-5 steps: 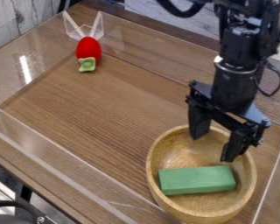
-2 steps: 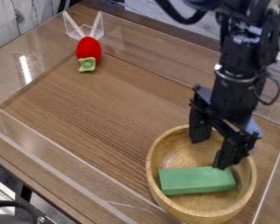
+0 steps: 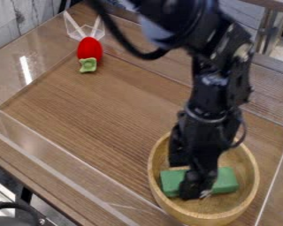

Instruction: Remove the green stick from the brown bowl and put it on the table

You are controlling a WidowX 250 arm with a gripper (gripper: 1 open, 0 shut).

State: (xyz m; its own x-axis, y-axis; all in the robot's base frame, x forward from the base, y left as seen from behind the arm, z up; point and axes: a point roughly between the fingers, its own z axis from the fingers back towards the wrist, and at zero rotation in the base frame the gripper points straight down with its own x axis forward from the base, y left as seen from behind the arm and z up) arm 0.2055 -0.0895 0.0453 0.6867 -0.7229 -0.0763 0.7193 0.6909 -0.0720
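Camera view: my tool (image 3: 191, 177) is down in the brown bowl (image 3: 159, 168), fingers spread wide, straddling the green stick (image 3: 223, 180).
Nothing gripped; stick lies flat on the bowl floor. Task barely begun: clamping, lifting and placing on the surface (image 3: 96, 115) all remain.

small red object with a green base (image 3: 89, 50) seen at upper left, clear plastic piece (image 3: 82, 24) set just behind the red object, touching or nearly so
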